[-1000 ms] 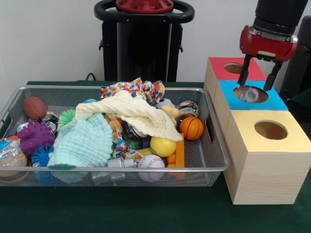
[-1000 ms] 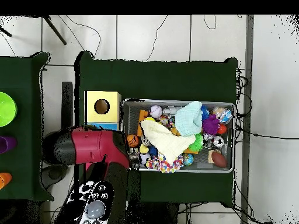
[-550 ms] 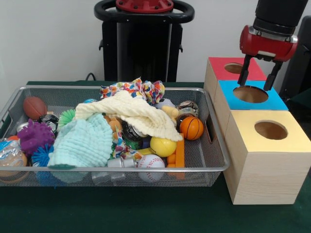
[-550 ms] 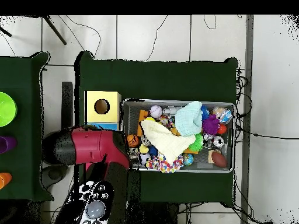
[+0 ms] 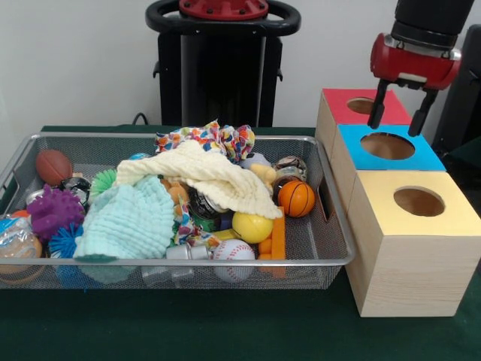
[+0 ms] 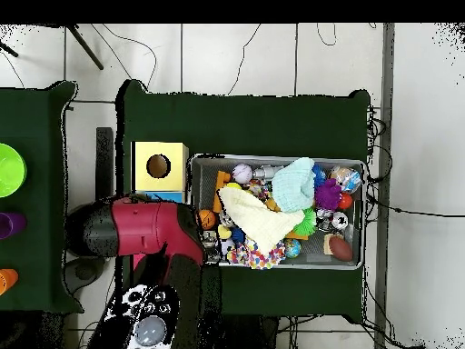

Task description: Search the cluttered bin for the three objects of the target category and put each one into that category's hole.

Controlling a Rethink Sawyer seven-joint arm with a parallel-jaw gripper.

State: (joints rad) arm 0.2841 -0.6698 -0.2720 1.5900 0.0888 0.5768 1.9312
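Gripper (image 5: 400, 118) hung above the blue-topped box (image 5: 421, 156), jaws spread, holding nothing. Wire bin (image 5: 225, 259) of balls, cloths and toys sat just beside that box; orange basketball (image 5: 296, 198) at the bin's box-side end.

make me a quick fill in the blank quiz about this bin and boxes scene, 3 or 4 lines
1. The gripper hangs with open, empty jaws above the box whose top is ____.
2. In the front view, the box nearest the camera has a ____ top.
3. The orange basketball lies inside the wire mesh ____.
4. The cream cloth lies draped over the toys beside a folded ____ cloth.

Missing words: blue; yellow; bin; mint green
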